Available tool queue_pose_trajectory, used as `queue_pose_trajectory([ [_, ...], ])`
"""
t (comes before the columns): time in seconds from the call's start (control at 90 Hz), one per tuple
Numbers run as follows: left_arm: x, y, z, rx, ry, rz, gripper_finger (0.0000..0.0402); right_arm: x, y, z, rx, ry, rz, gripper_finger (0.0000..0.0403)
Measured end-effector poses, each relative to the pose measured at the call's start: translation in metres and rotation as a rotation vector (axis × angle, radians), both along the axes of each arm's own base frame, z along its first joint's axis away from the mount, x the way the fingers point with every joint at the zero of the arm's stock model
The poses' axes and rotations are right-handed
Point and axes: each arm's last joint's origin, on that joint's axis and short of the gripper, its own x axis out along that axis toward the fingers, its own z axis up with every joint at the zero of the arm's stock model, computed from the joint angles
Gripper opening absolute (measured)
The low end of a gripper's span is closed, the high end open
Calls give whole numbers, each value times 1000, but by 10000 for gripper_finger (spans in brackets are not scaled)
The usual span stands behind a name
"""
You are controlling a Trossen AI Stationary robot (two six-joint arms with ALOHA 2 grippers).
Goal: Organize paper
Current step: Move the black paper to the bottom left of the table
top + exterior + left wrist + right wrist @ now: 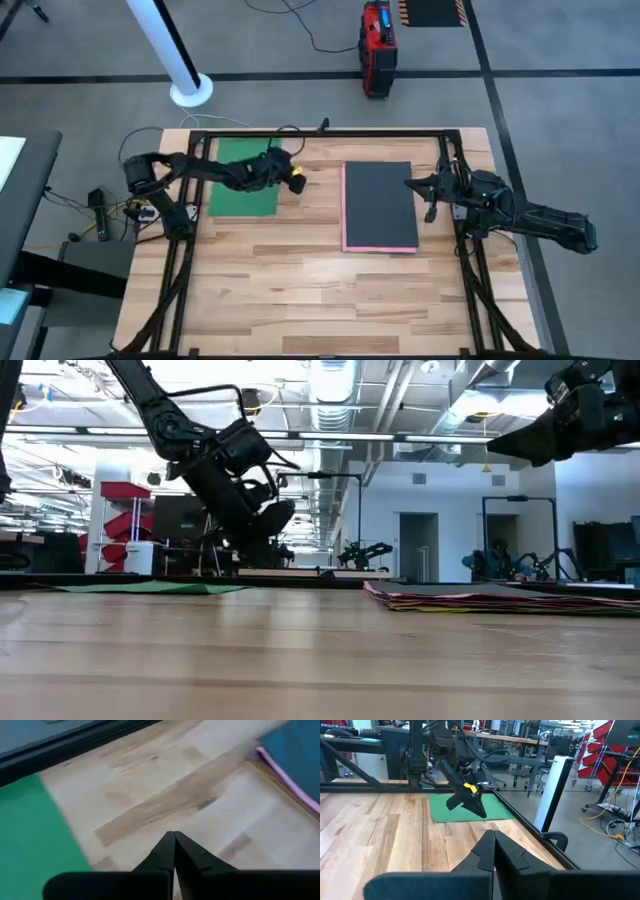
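**Both grippers closed and empty above the table**

Nearest your low camera, the wooden tabletop (300,660) is stretching away bare, with the paper lying farther back. Your left gripper (297,181) is hovering above the wood with its fingers pressed together, holding nothing. The green sheet (243,178) is lying flat just beside it, on its outer side, partly under the left arm. On the gripper's other side, well apart, the stack of paper (380,207) is resting with a dark grey sheet (379,203) on top and a pink sheet (347,243) showing along its edges. In the low view, thin coloured edges seem to be showing lower in the stack, though they are too fine to name. Your right gripper (430,187) is hanging just past the stack's edge, raised off the table, its fingers also shut and empty.
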Motion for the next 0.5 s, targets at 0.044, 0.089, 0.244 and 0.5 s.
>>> queue_pose_trajectory([
  [0.044, 3, -3, 2, 9, 0, -20, 0, 0, 0, 0, 0, 0, 0, 0],
  [0.089, 6, -6, 4, 17, -1, -39, 0, 0, 0, 0, 0, -1, 0, 0],
  [0.244, 14, -17, 9, 47, 2, -108, 0, 0, 0, 0, 0, 0, 0, 0],
  [0.5, 25, -35, 14, 66, -3, -211, 0, 0, 0, 0, 0, 0, 0, 0],
])
